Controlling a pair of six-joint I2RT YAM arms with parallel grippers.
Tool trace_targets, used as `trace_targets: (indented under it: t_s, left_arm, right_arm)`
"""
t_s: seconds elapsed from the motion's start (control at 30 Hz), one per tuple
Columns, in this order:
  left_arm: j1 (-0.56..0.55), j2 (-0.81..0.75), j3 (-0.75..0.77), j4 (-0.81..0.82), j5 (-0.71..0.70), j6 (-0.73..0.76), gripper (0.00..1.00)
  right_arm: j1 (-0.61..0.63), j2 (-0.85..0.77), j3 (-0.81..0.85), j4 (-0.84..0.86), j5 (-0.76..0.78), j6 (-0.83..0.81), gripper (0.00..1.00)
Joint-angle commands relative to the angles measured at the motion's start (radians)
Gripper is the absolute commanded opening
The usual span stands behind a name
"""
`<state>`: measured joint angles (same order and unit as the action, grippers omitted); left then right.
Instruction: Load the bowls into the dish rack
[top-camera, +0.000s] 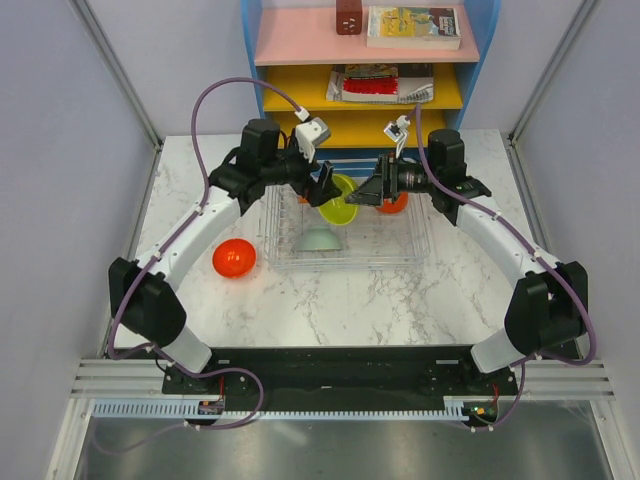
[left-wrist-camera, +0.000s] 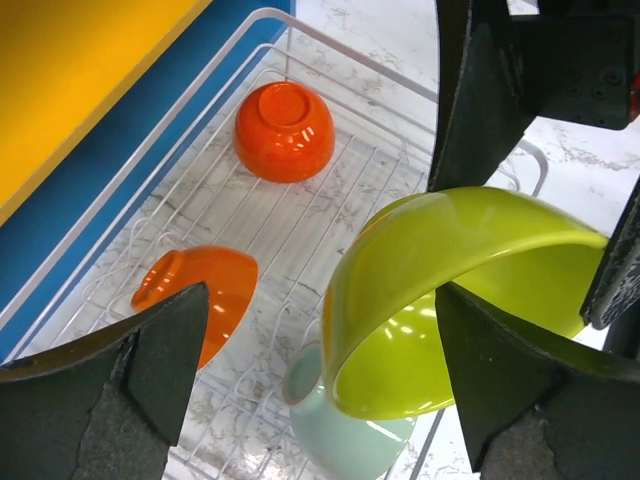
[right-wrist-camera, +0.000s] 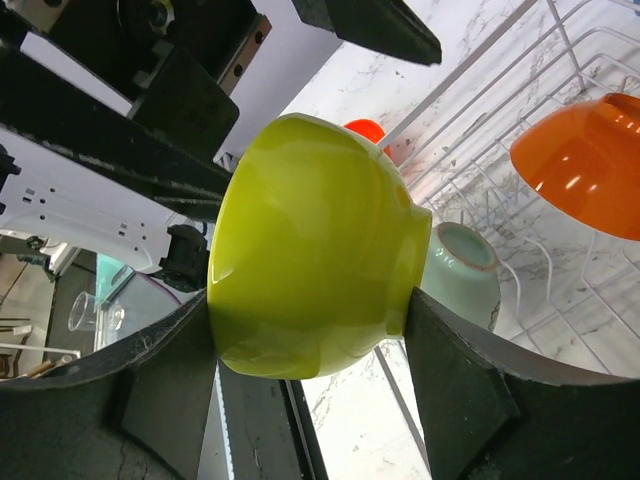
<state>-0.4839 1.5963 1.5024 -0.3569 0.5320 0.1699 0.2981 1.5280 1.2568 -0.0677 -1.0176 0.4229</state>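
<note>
Lime green bowl (right-wrist-camera: 310, 250) is tipped on its side between the fingers of the right gripper (right-wrist-camera: 308, 300), which press against opposite sides of it. In the overhead view it is at centre frame, over the back of the dish rack (top-camera: 400, 255). The left gripper (top-camera: 326, 188) hangs just beside it, jaws spread wide and grasping nothing.

Inside the rack, in the left wrist view:
- a mint bowl (left-wrist-camera: 340, 440), on its side at the lower middle
- an orange bowl (left-wrist-camera: 285, 130), bottom up near the top
- a second orange bowl (left-wrist-camera: 205, 295), on its side at the left

A red bowl (top-camera: 233, 258) rests on the marble table (top-camera: 330, 310), left of the rack.
</note>
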Motion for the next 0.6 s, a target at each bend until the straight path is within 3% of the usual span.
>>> trace_targets:
  t_s: [0.0, 0.17, 0.3, 0.57]
  left_arm:
    - [0.059, -0.032, 0.045, 0.013, 0.028, -0.003, 1.0]
    - [0.273, -0.099, -0.02, 0.016, 0.126, -0.053, 1.0]
    - [0.453, -0.191, -0.152, -0.006, 0.145, -0.017, 1.0]
    - [0.579, -0.326, -0.436, -0.123, 0.111, 0.166, 1.0]
  right_arm:
    - [-0.002, -0.015, 0.013, -0.01, 0.036, -0.05, 0.0]
    - [-0.011, -0.025, 0.032, -0.081, 0.108, -0.113, 0.0]
    - [-0.01, -0.04, 0.119, -0.277, 0.267, -0.248, 0.0]
    - [0.025, -0.141, 0.136, -0.484, 0.735, -0.521, 0.0]
